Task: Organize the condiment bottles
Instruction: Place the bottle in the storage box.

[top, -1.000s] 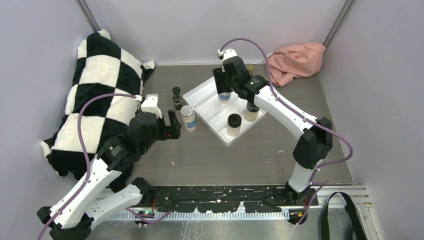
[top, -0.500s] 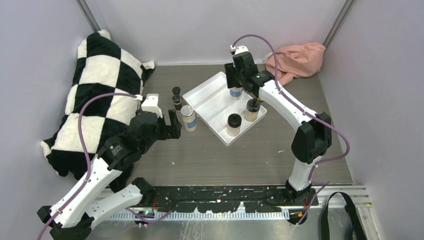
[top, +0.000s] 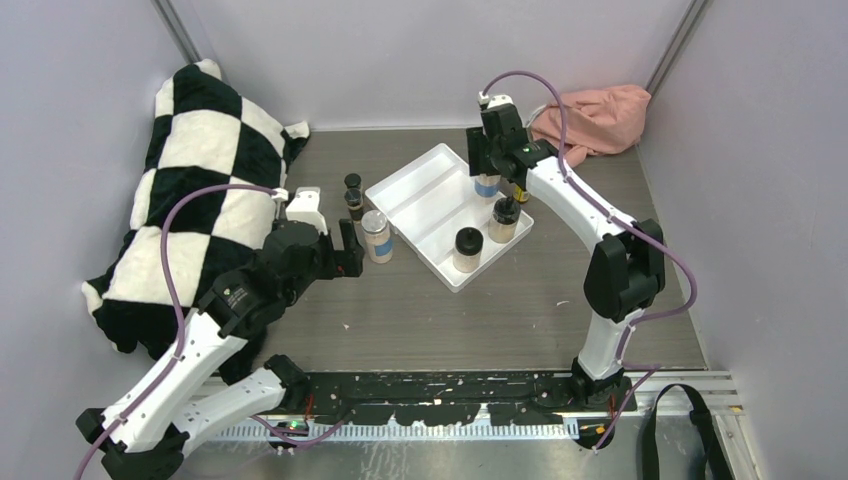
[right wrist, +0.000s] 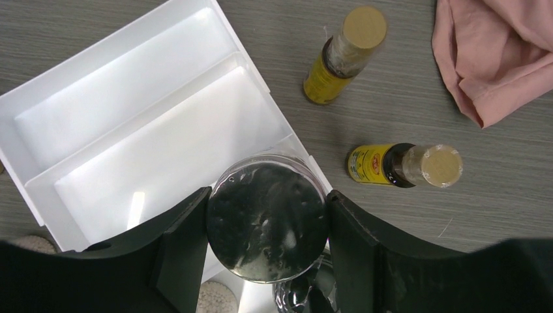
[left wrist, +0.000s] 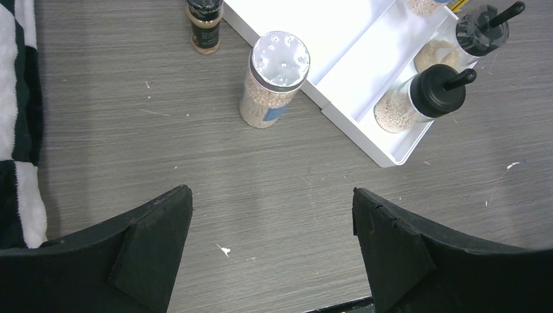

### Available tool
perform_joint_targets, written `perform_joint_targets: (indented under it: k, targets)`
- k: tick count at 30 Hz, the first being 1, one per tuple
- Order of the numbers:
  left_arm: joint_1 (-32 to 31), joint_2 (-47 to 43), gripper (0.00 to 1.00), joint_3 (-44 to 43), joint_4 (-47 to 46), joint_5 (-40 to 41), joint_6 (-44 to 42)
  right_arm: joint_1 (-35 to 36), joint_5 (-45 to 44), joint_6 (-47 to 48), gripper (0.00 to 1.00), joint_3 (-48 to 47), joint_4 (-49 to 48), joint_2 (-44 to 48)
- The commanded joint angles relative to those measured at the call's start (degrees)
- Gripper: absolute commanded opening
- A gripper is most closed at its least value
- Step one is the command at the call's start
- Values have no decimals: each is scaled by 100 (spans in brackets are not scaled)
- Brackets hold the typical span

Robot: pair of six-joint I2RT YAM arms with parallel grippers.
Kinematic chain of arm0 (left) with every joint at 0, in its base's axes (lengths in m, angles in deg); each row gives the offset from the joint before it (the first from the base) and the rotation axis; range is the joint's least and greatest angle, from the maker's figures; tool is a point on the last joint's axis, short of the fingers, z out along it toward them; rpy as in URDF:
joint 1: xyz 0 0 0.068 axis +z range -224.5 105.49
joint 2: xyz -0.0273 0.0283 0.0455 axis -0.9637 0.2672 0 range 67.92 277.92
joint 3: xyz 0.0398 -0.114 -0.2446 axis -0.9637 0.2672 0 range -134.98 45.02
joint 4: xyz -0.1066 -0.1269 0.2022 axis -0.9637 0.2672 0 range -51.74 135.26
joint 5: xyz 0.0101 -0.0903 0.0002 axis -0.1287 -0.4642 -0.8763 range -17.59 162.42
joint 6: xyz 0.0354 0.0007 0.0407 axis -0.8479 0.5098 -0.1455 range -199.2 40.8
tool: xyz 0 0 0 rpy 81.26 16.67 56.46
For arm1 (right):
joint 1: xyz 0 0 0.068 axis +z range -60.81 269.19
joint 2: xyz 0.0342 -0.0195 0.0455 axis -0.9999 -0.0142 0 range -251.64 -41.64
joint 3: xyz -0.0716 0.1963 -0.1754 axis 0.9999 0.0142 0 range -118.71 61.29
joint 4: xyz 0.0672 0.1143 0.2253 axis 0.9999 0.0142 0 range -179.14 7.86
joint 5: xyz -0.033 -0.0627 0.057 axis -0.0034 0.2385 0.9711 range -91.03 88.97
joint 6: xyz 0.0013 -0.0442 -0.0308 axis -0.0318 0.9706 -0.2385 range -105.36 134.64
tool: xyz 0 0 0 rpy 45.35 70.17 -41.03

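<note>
Right gripper (top: 487,172) clamped on silver-lidded jar (right wrist: 267,225) at white tray's (right wrist: 150,130) upper-right edge; left gripper (left wrist: 270,202) jaws wide apart, empty, lower left of second silver-lidded jar (left wrist: 274,78)

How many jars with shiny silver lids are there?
2. One silver-lidded jar stands on the table left of the white tray. The other jar is gripped in the right tool, over the tray's far-right edge. I see no more.

Bright, even overhead light, soft shadows, glare off the white tray (right wrist: 130,111) and silver-lidded jar (right wrist: 267,222), crisp focus.
</note>
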Motion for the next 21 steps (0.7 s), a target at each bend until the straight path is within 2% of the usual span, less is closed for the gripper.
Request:
perform_joint_targets:
  k: [1,21]
  targets:
    - [-16,23,93,-229,-131,76,-32,-86,100,-112,1,2,-471,-6]
    - [-14,129,93,-146,-261,119,-73,-288,390,-227,1,329,-807,-313]
